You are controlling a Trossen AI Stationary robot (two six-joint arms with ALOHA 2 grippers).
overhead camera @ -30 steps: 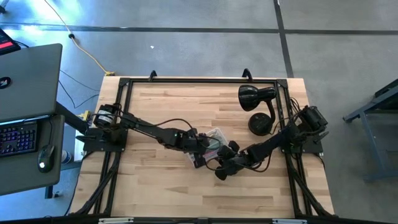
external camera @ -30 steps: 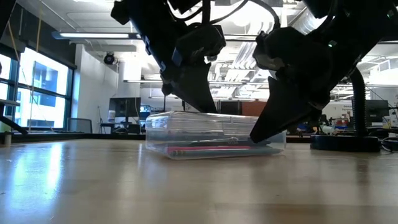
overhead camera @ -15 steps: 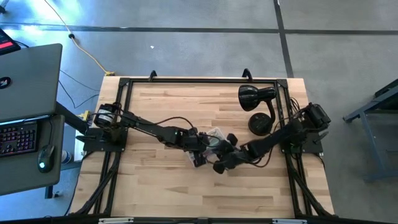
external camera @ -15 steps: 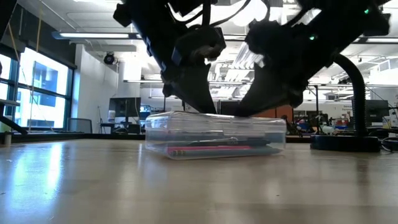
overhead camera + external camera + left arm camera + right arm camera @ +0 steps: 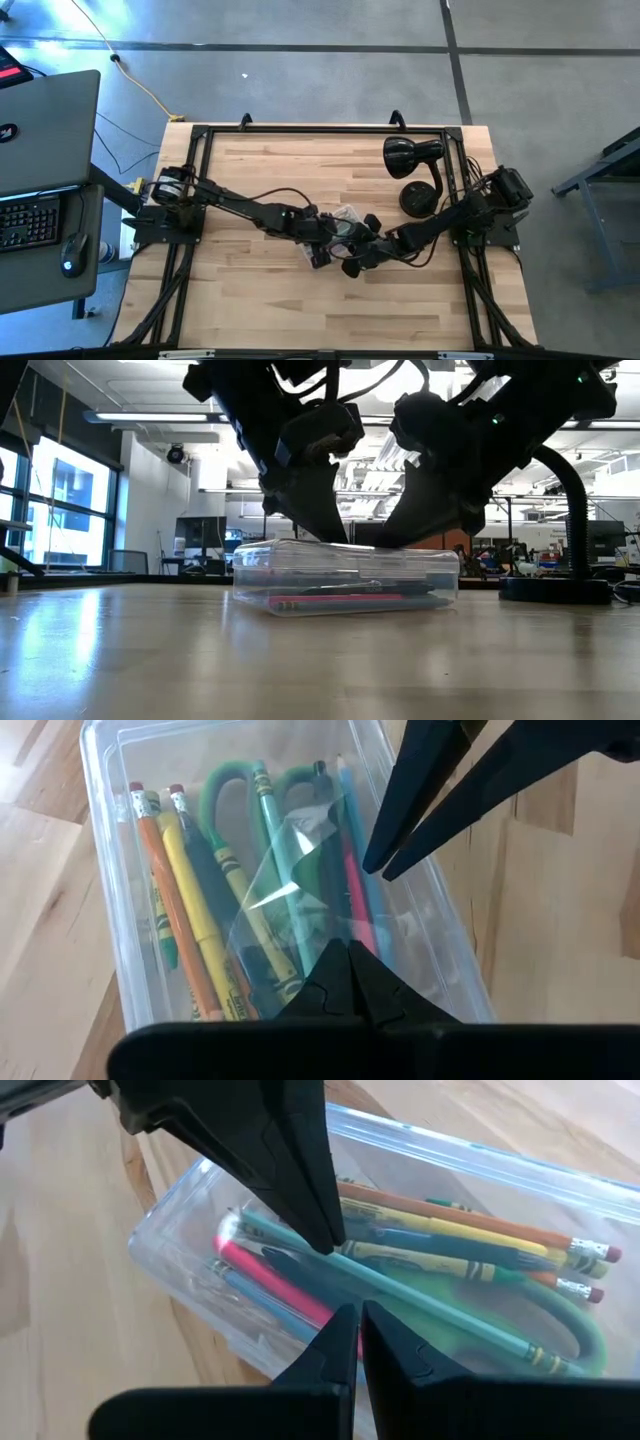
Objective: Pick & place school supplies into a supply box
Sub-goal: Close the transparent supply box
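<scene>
1 supply box (image 5: 110, 870) w/ approx. 8 pencils (image 5: 200, 910), 1 scissors (image 5: 225, 795); both tools, left tool (image 5: 348, 955) & right tool (image 5: 352, 1320), fingers together above it.

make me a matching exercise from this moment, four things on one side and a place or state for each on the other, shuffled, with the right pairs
Things:
1. supply box
2. scissors
3. left gripper
4. desk lamp

Places or states:
A. stands on the table near the right arm's base, away from the box
B. lying in the box among the pencils, green handles showing
C. fingertips together, poised over the box's contents
D. clear, lid shut, at the middle of the table

Pairs: 1-D, 2-B, 3-C, 4-A
</scene>
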